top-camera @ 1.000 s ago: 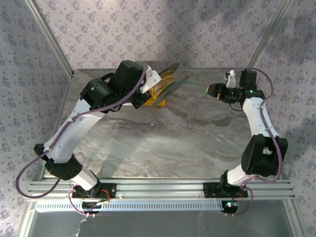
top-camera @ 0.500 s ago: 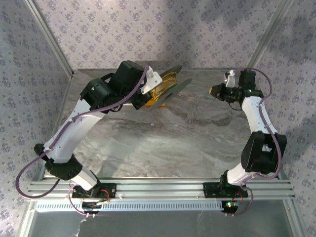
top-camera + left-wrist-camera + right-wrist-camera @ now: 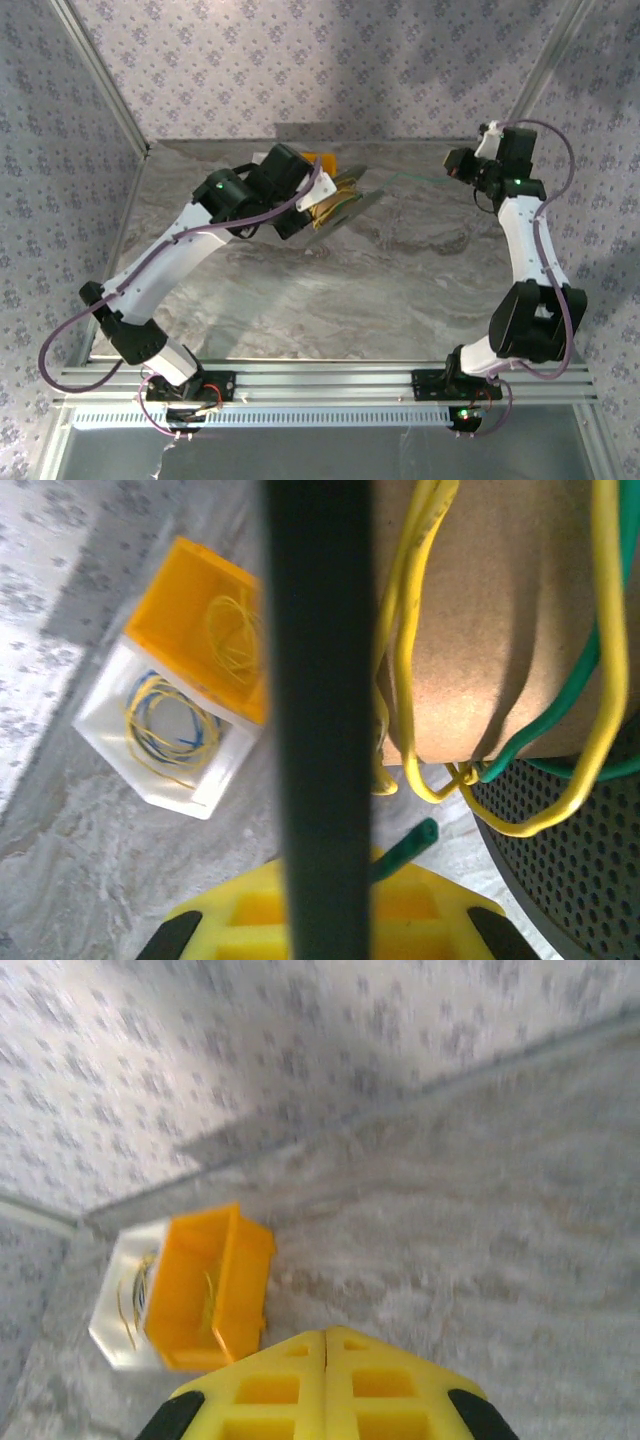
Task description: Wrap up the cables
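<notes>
My left gripper (image 3: 320, 207) (image 3: 320, 905) is shut on the dark flange of the spool (image 3: 345, 203) (image 3: 318, 680), holding it tilted above the table's back middle. Around the spool's cardboard core lie loops of the yellow cable (image 3: 400, 670) (image 3: 333, 194) and the green cable (image 3: 545, 715), with a loose green end near my fingers. In the top view a thin green strand (image 3: 415, 178) runs loosely from the spool to my right gripper (image 3: 458, 166) at the back right. In the right wrist view that gripper (image 3: 325, 1350) is shut with no gap, and the strand is hidden there.
An orange bin (image 3: 328, 160) (image 3: 195, 610) (image 3: 205, 1285) and a white bin (image 3: 150, 730) (image 3: 120, 1310) holding thin yellow and blue wires sit against the back wall behind the spool. Patterned walls close in the back and both sides.
The right gripper shut and lifted toward the back right, drawing the green strand out. The left arm swung the spool slightly forward, uncovering the orange bin.
</notes>
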Motion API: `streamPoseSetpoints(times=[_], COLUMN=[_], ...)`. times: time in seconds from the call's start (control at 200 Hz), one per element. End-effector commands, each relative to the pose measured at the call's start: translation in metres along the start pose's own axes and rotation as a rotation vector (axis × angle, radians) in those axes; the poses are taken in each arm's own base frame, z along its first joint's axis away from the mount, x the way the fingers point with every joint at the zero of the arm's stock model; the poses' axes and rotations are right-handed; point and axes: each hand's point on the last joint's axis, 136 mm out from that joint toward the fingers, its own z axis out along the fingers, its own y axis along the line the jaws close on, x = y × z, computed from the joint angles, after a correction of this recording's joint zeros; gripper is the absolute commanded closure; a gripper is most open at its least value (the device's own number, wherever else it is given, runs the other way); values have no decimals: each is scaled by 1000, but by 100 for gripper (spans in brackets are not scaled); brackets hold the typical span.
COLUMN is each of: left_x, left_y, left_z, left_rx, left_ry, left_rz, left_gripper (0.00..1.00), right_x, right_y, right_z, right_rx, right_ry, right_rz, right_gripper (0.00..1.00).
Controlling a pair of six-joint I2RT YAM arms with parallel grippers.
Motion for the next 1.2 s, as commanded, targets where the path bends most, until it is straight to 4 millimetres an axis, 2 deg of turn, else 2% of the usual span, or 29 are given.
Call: streamPoseSetpoints(times=[0.0,0.13,0.155,0.22,0.37,0.525,0.655,0.755,0.775,0.929,1.094,1.194], left_x=[-21,-21,-26,-27,-36,-41,-44,-44,-45,-56,-74,-91], left_y=[-10,-20,-16,-13,-10,23,50,70,75,111,151,171], left_z=[5,34,33,51,82,97,102,105,105,105,108,94], left_rx=[-9,-32,-44,-75,-77,-119,-129,-145,-150,-185,-186,-176], left_ry=[-48,51,54,119,216,237,192,158,147,28,-125,-244], left_rz=[13,57,49,38,-53,-244,-393,-507,-531,-694,-874,-950], left_gripper=[100,100,100,100,100,100,100,100,100,100,100,100], right_x=[-81,-109,-113,-117,-109,-90,-68,-52,-42,-5,46,78], right_y=[41,91,102,135,202,242,260,266,263,271,285,270], right_z=[-36,-54,-59,-73,-105,-143,-165,-175,-167,-159,-130,-112], right_rx=[-21,-100,-124,-191,-349,-495,-601,-660,-660,-768,-859,-820], right_ry=[-287,-418,-447,-505,-595,-656,-675,-691,-670,-613,-458,-387], right_rz=[-74,-141,-153,-184,-231,-229,-198,-149,-132,-6,121,183], right_gripper=[100,100,100,100,100,100,100,100,100,100,100,100])
